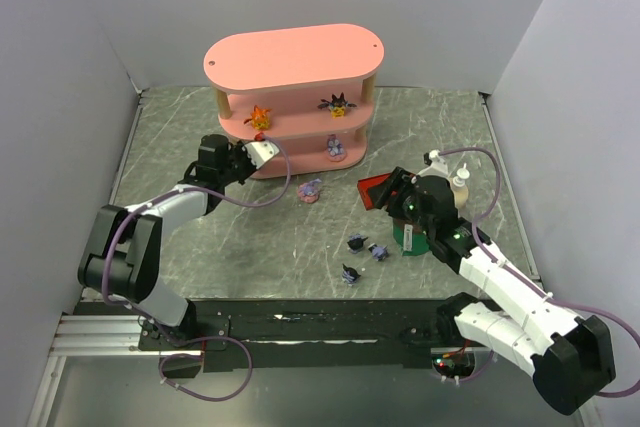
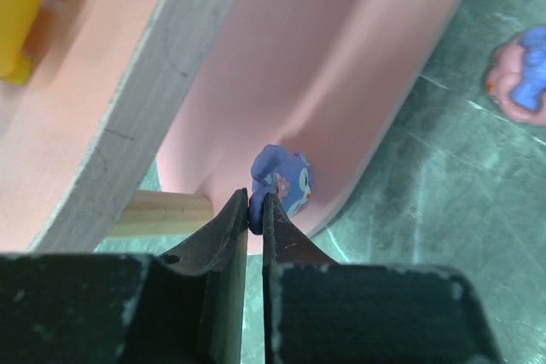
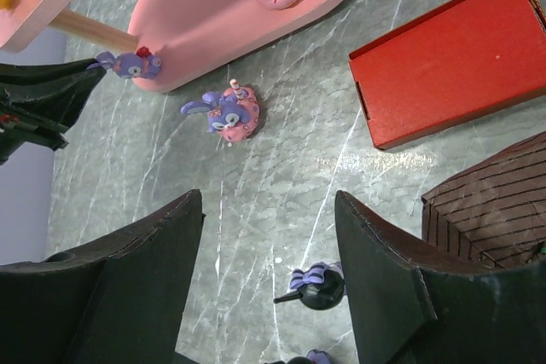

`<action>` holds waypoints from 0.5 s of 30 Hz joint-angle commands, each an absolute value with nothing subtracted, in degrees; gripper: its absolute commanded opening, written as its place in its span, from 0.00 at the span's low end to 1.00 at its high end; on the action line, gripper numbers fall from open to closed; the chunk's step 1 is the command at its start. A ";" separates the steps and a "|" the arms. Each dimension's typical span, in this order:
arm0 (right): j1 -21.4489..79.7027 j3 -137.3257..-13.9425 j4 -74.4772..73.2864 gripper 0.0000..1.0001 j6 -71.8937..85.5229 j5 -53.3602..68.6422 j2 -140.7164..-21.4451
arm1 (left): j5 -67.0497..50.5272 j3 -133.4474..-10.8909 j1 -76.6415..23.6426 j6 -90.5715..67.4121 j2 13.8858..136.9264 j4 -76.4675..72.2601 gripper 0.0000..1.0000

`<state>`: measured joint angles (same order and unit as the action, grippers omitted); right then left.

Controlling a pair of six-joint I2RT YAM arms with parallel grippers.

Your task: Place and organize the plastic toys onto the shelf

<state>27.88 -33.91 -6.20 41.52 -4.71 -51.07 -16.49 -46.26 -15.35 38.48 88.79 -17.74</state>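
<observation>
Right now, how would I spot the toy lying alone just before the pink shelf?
Find the pink shelf at the back of the table. Just in front of its bottom board, toward the red box, lies the lone toy. It is lilac on a pink base, unlike the dark pointed-ear toys nearer the front.

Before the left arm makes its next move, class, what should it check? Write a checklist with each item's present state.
1. Lilac toy resting on the shelf bottom board: ok.
2. Left gripper free of it: not ok, shut on its ear.
3. Toy standing upright: cannot tell.
4. Right gripper open, away from the shelf: ok.
5. Table cleared of toys: not ok; second lilac toy and dark toys remain.
</observation>
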 commanded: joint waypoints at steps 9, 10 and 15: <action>27.86 -33.14 -3.87 0.70 42.01 -4.40 -51.33 | -25.57 -48.51 -13.01 38.94 85.87 -17.49 0.04; 27.86 -33.13 -3.78 0.70 42.10 -4.39 -51.24 | -25.58 -48.52 -12.83 38.59 86.13 -17.58 0.04; 27.86 -32.87 -3.78 0.70 42.19 -4.40 -51.41 | -27.51 -48.78 -12.31 38.14 87.27 -18.46 0.14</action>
<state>27.88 -33.30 -5.61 42.02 -4.40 -51.57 -23.07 -46.33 -12.82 38.20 87.05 -15.84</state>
